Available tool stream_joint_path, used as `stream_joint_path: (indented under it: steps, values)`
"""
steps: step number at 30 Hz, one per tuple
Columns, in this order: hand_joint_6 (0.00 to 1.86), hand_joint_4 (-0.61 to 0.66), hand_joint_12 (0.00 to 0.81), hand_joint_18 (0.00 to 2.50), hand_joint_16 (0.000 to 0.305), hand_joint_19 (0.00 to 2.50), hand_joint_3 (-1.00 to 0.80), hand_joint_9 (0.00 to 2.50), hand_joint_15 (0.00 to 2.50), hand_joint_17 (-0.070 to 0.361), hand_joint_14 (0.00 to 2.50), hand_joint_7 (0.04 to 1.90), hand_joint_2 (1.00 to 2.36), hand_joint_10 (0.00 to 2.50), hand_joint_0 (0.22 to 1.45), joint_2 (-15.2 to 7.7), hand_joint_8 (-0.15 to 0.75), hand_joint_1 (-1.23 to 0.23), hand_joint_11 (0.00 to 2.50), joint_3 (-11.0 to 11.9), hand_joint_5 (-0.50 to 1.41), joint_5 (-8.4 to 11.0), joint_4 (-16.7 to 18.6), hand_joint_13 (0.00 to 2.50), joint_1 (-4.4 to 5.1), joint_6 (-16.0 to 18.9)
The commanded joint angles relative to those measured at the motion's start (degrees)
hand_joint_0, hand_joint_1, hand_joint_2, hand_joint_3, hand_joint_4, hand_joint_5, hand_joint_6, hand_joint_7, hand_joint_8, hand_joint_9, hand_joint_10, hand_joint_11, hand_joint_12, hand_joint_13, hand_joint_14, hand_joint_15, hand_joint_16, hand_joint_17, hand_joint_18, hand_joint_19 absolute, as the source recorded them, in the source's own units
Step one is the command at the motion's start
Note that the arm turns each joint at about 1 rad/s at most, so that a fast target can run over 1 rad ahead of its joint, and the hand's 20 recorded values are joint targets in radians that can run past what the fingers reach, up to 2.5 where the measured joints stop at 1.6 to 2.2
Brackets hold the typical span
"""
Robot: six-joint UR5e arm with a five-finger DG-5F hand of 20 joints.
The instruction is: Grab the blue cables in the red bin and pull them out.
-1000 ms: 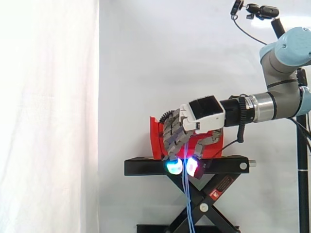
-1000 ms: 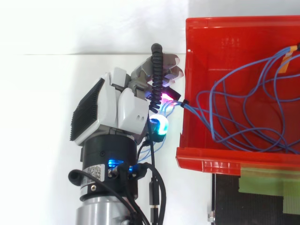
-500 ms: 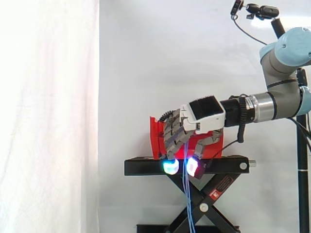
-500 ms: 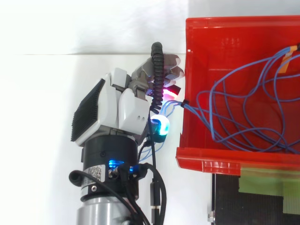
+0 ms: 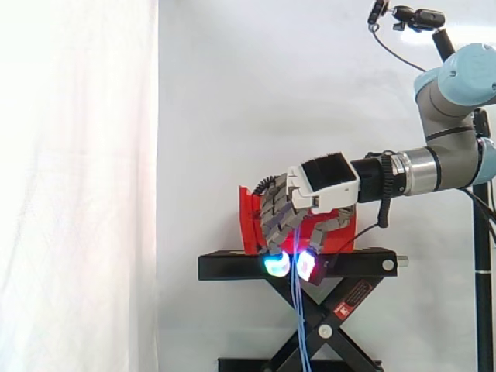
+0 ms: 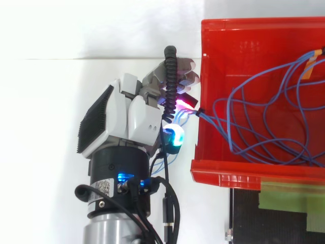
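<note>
Blue cables (image 6: 209, 118), loose between the hand's (image 6: 139, 114) curled fingers, trail over the red bin's (image 6: 223, 173) wall

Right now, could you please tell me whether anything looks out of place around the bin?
Yes: a bunch of the blue cables spills over the wall of the red bin into the robot hand and hangs down past the black stand; most loops lie inside.

**Side view.** You see bright, even light; the white curtain (image 5: 77, 186) at left is washed out almost to pure white. The hand's (image 5: 322, 182) fingertips (image 5: 277, 265) glow cyan and red against the black stand (image 5: 232, 267).

**Top view.** The pale background glares. The red bin (image 6: 244, 35) is evenly lit. Magenta glow tints the blue cables (image 6: 192, 114) loose between the curled fingers.
</note>
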Motion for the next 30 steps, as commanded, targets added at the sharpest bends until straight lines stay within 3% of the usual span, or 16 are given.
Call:
stream_joint_path:
  steps: [1, 10, 11, 12, 13, 19, 30]
  values:
    - [0.04, -0.01, 0.343, 0.63, 0.044, 0.56, -1.0, 0.9, 0.67, 0.098, 0.02, 0.86, 1.0, 0.02, 0.81, 0.0, 0.232, -0.94, 0.86, -0.02, 0.89, 0.0, 0.02, 0.86, 0.07, -0.2]
    - [0.2, -0.01, 0.339, 0.63, 0.043, 0.57, -1.0, 0.92, 0.67, 0.097, 0.02, 0.82, 1.0, 0.02, 0.82, 0.0, 0.23, -0.93, 0.87, -0.02, 0.89, 0.0, 0.02, 0.86, -0.02, -0.37]
    - [0.18, -0.01, 0.34, 0.63, 0.043, 0.57, -1.0, 0.92, 0.67, 0.097, 0.03, 0.82, 1.0, 0.02, 0.82, 0.09, 0.231, -0.93, 0.87, -0.02, 0.89, 0.0, 0.02, 0.86, -0.02, -0.37]
    - [0.0, -0.01, 0.34, 0.63, 0.043, 0.57, -1.0, 0.92, 0.68, 0.097, 0.03, 0.87, 1.0, 0.02, 0.82, 0.0, 0.229, -0.93, 0.86, -0.02, 0.92, 0.0, 0.02, 0.86, 0.07, -0.37]
    - [0.01, 0.01, 0.341, 0.63, 0.043, 0.58, -1.0, 0.9, 0.68, 0.097, 0.02, 0.78, 1.0, 0.02, 0.82, 0.0, 0.231, -0.93, 0.85, -0.02, 0.88, 0.0, 0.02, 0.85, 0.07, -0.37]
    - [0.01, 0.06, 0.343, 0.62, 0.044, 0.57, -1.0, 0.88, 0.67, 0.099, 0.02, 0.65, 1.0, 0.02, 0.81, 0.0, 0.233, -0.93, 0.84, -0.02, 0.81, 0.0, 0.55, 0.85, 0.07, -0.55]
    - [0.01, 0.07, 0.344, 0.62, 0.044, 0.57, -1.0, 0.87, 0.67, 0.1, 0.02, 0.57, 1.0, 0.02, 0.8, 0.0, 0.231, -0.93, 0.82, -0.11, 0.78, 0.0, 0.55, 0.84, 0.07, -2.22]
